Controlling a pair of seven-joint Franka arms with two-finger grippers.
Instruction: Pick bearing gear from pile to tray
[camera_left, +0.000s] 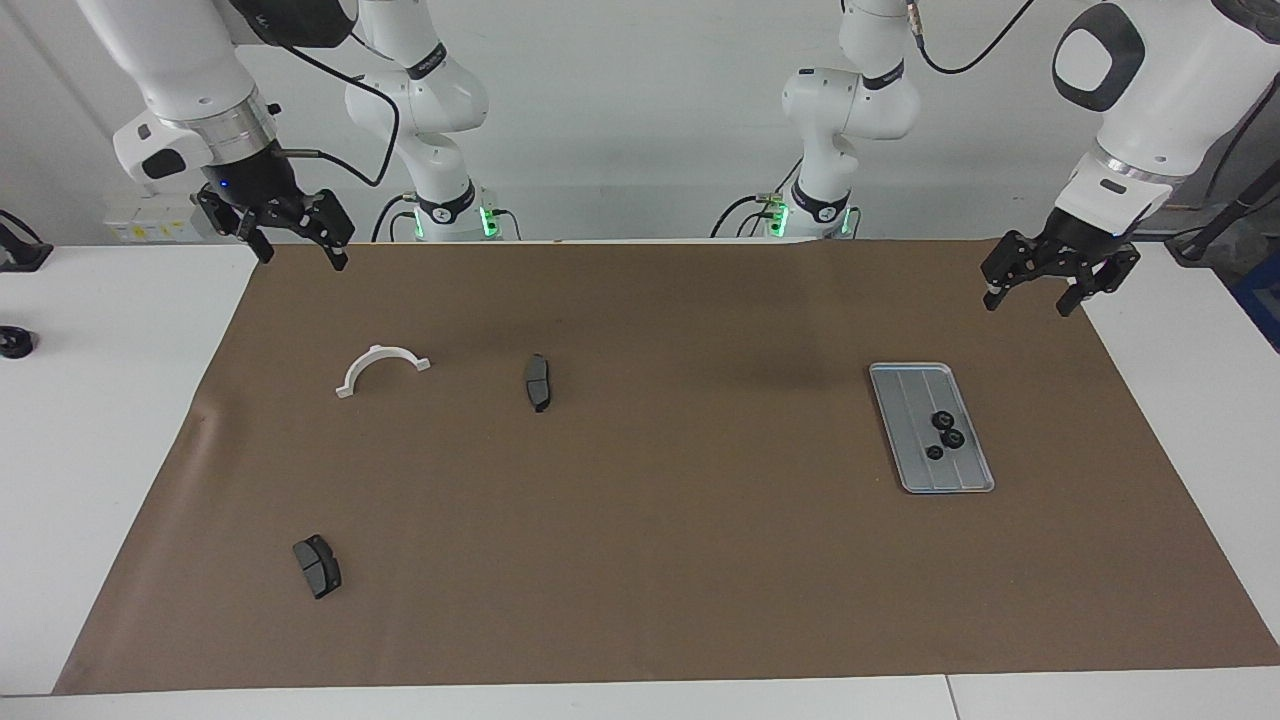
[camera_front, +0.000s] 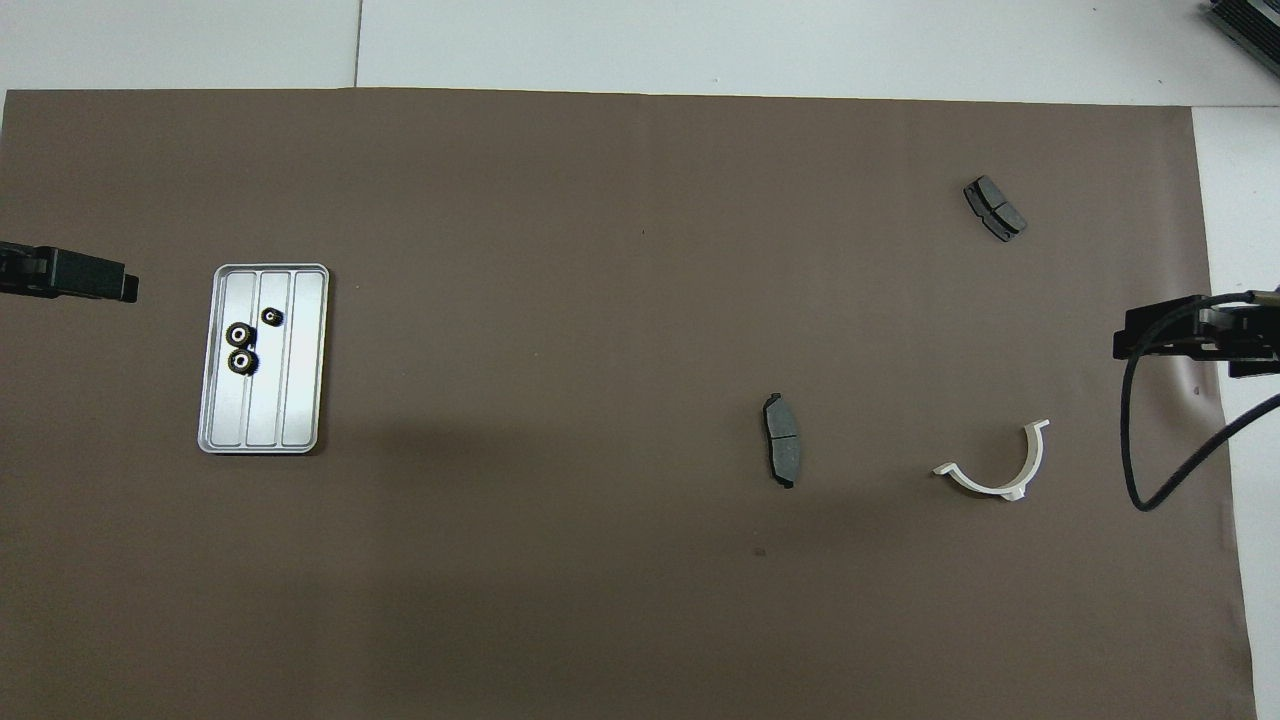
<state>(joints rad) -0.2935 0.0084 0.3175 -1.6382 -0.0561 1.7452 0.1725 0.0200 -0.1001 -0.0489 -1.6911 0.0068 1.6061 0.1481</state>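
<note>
**Both grippers up and empty, three gears in the tray**

Left gripper (camera_left: 1043, 289) hangs with fingers spread and nothing held, over the mat's edge at its own end; I have the right gripper (camera_left: 297, 245) waiting likewise, spread and empty. Nearest the robots lie the white half-ring bracket (camera_left: 381, 368) and a dark grey brake pad (camera_left: 537, 382). Next, the flat ridged silver metal tray (camera_left: 903, 399) holds three small black bearing gears (camera_left: 945, 434). Farthest, a second brake pad (camera_left: 317, 566). I judge the picking finished; no gear remains loose, so the next move is parking. Overhead shows the gears' pale centres; the facing view shows gripper height.

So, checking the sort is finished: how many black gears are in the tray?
3, all in the tray, clustered in its middle: one nearest the robots, one beside it, one smaller farthest. None visible elsewhere.
</note>
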